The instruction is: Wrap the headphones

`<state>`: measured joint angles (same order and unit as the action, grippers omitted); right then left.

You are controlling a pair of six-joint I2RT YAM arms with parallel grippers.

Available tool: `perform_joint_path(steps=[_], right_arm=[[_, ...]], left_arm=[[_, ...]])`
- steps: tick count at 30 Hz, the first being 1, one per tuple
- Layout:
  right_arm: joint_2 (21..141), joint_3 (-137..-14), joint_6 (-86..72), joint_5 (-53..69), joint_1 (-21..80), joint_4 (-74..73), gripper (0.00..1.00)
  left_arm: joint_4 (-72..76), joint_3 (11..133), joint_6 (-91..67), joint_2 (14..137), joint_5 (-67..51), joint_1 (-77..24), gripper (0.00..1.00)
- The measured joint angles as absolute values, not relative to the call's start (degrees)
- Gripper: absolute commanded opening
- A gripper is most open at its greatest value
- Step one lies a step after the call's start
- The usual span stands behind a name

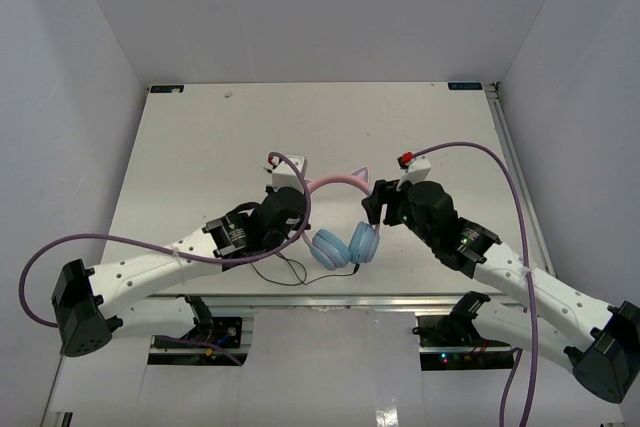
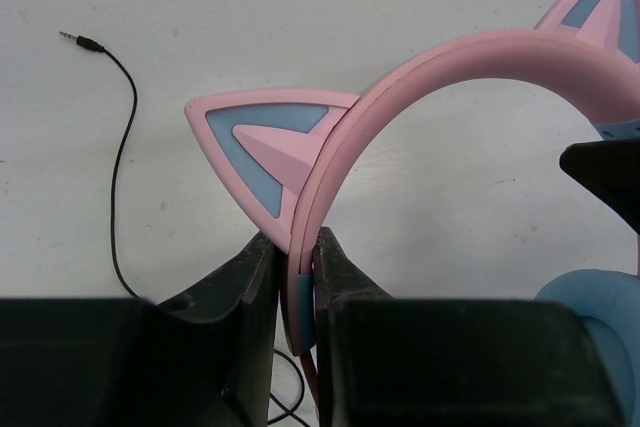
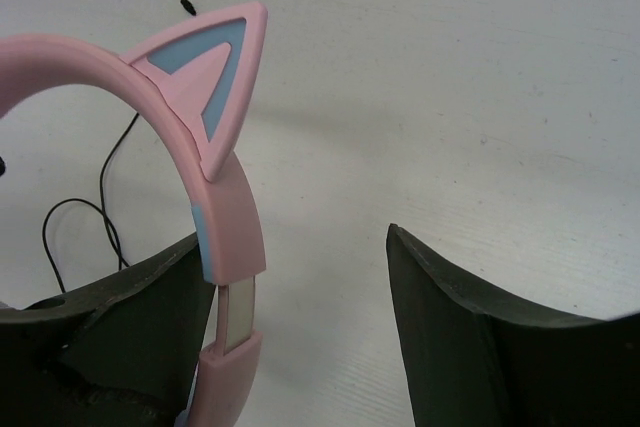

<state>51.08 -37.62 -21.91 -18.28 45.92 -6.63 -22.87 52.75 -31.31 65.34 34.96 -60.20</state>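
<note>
The headphones (image 1: 340, 183) are held up near the table's front middle, pink headband on top and the two light blue ear cups (image 1: 345, 245) hanging together below. My left gripper (image 1: 290, 199) is shut on the headband's left side just below a cat ear; the left wrist view shows the band (image 2: 430, 67) pinched between the jaws (image 2: 298, 252). My right gripper (image 1: 376, 209) is open around the band's right arm, which lies against its left finger (image 3: 150, 297) in the right wrist view (image 3: 228, 217). The thin black cord (image 1: 285, 272) trails loose on the table, plug (image 2: 75, 39) free.
The white table (image 1: 200, 147) is enclosed by grey walls on three sides. Its front edge (image 1: 320, 297) runs just below the ear cups. Thick purple arm cables loop at the left (image 1: 130, 242) and right (image 1: 505, 167).
</note>
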Motion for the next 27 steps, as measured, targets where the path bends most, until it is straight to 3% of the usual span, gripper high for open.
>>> perform_joint_path(steps=[8,11,12,14,16,18,27], right_arm=[[51.5,-35.4,-23.9,-15.6,45.9,-1.7,0.38],[52.7,-35.3,-24.1,-14.5,45.9,-0.7,0.21],[53.1,-35.3,-24.2,-14.1,45.9,-0.4,0.11],[54.2,-35.3,-23.7,-14.0,45.9,-1.0,0.08],[55.4,-35.1,-22.9,-14.0,45.9,-1.9,0.08],[55.7,-35.0,-22.8,-13.9,45.9,-2.6,0.08],[55.6,-35.6,-22.5,-12.4,45.8,-4.3,0.08]], left_arm=[[-16.9,49.1,-31.7,64.6,35.9,-61.1,0.00],[-15.2,49.1,-31.2,64.7,35.9,-61.3,0.00],[-14.8,49.1,-31.0,64.7,36.0,-61.3,0.00],[-13.9,49.1,-30.3,64.6,35.8,-61.4,0.16],[-13.4,49.2,-29.2,64.6,35.2,-61.5,0.50],[-13.4,49.3,-28.3,64.7,33.3,-61.5,0.74],[-28.7,68.9,-21.1,67.6,22.5,-61.6,0.78]])
